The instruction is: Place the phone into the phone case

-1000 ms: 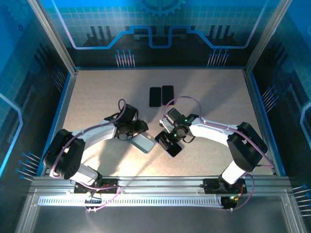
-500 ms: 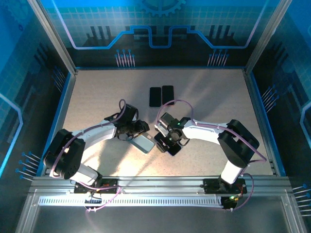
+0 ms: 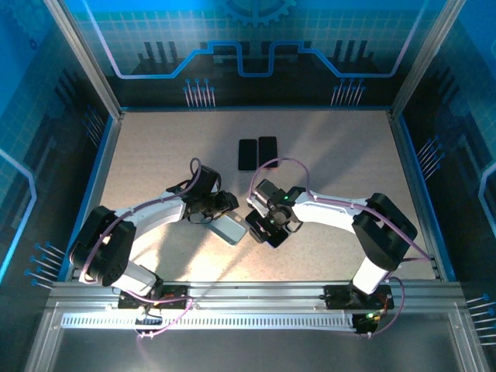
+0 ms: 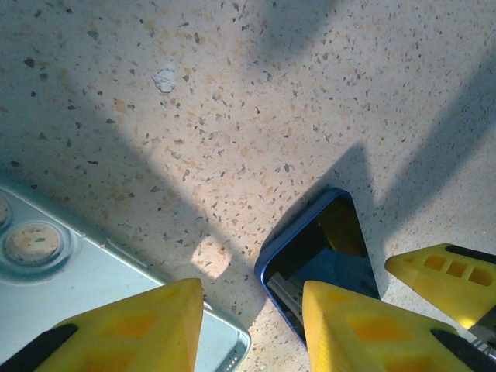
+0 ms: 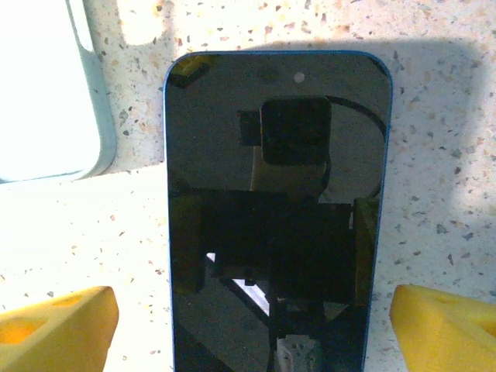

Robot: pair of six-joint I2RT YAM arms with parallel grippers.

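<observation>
The phone point(image 5: 271, 194) lies screen-up between my right gripper's point(image 5: 256, 322) spread jaws, untouched. The case point(image 5: 46, 85) sits just ahead, off its left finger. My left gripper point(image 4: 252, 302) hangs part-spread over the case's corner; whether it pinches, I cannot tell. I judge the step is grasping the phone, so next I close on its long edges. Phone and right jaws are nearer the case than a second ago.

The phone point(image 5: 275, 217) is showing a glossy black screen inside a thin blue rim. At its 10 o'clock, the case point(image 5: 46, 85) is glowing pale mint, almost white. The table point(image 4: 232, 116) is showing beige with dark and rusty speckles. The fingers point(image 4: 132, 325) are showing bright yellow. Toward the table's 12 o'clock, two slabs point(image 3: 247, 154) are lying black. The walls point(image 3: 325, 31) are showing blue with a pale grid and darker circuit-like lines. The arms point(image 3: 151, 211) are showing white and black.
</observation>
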